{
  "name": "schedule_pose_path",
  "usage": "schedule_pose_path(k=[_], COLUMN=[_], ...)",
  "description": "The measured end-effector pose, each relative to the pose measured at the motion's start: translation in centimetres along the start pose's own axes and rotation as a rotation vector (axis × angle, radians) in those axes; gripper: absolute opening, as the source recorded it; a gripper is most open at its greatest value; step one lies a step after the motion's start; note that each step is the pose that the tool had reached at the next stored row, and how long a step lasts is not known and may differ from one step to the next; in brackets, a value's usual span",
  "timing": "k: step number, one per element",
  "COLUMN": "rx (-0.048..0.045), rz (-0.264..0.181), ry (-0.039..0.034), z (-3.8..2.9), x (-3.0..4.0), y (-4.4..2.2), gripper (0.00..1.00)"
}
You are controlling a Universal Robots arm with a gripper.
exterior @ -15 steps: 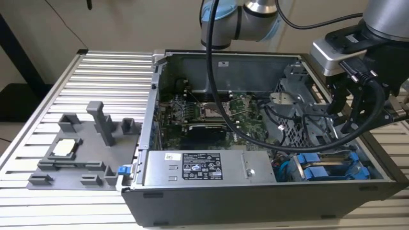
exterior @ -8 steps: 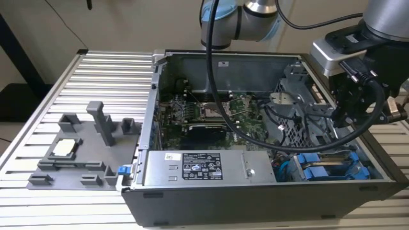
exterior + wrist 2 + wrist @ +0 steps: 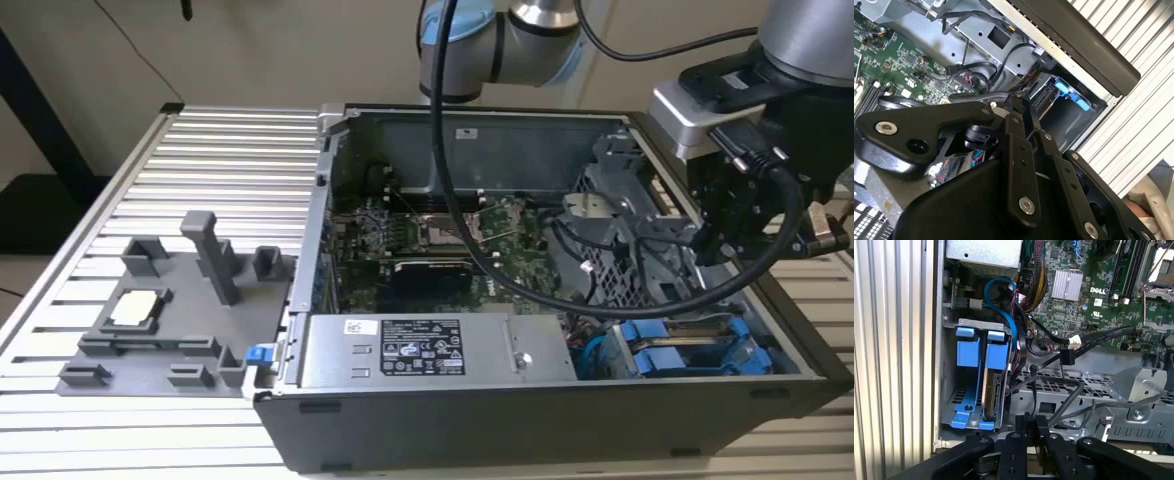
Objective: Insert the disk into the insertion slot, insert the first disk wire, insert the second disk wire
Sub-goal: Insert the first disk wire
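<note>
Since the disk [image 3: 992,390] sits upright in the insertion slot [image 3: 950,375], with a second blue frame [image 3: 968,352] just beside its own blue carrier, the first step reads as done. The wire work looks to be the step in hand.

In the exterior view that bay lies in the lower corner of the computer case [image 3: 534,430], on the exterior view's right. The pincer [image 3: 714,245] hangs over the case near the exterior view's right edge, higher in the frame than the bay and apart from it. Both wrist views show its two black fingers [image 3: 1013,145] nearly closed at the tips. Whether a wire is caught between them I cannot tell, since dark cables run right behind the tips.

In the first wrist view a black cable ending in a black plug [image 3: 1066,358] hangs loose over the perforated cage [image 3: 1089,387], near the disk but not touching it. A blue cable [image 3: 1004,287] loops beyond the bay toward the motherboard [image 3: 1094,315]. No plug looks seated on the disk, though its connector edge is too shadowed to be sure.

By my judgement the next move calls for a firm hold on one plug, its face turned to match the disk's connector. It then needs a straight push with neighbouring cables kept clear. The case stands on a ribbed bench [image 3: 227,150].
</note>
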State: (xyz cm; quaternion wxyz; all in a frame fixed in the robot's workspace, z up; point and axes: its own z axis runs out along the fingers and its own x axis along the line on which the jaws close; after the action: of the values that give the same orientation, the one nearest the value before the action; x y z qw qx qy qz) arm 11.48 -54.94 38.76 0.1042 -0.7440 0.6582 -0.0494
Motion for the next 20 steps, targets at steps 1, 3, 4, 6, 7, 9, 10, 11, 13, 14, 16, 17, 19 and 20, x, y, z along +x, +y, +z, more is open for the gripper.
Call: schedule_pose_path(k=[1,3,4,6,7,9,10,11,13,14,16,17,19,20], rx=[0.0000,-0.0004,-0.0010,-0.0012,-0.0012,-0.0024,-0.0038,-0.0051,-0.0067,-0.0069,-0.0090,-0.0129,-0.0315,-0.0439], rz=[0.000,0.000,0.000,0.000,0.000,0.000,0.000,0.001,0.003,0.005,0.010,0.013,0.016,0.017], ry=[0.0001,0.0000,-0.0002,-0.0001,0.0001,0.0001,-0.0003,-0.0002,0.0000,0.0004,0.0017,0.0027,0.0032,0.0027], z=[0.00,0.01,0.03,0.05,0.06,0.05,0.04,0.02,0.01,0.03,0.12,0.15,0.20,0.23], x=[0.00,0.00,0.01,0.03,0.06,0.31,0.55,0.75,1.13,1.24,1.27,1.27,1.29,1.30], y=[0.00,-0.02,-0.07,-0.20,-0.26,-0.30,-0.27,-0.25,-0.20,-0.18,-0.17,-0.18,-0.23,-0.29], gripper=[0.19,0.19,0.19,0.19,0.19,0.19,0.19,0.19,0.19,0.19,0.19,0.19,0.19,0.19])
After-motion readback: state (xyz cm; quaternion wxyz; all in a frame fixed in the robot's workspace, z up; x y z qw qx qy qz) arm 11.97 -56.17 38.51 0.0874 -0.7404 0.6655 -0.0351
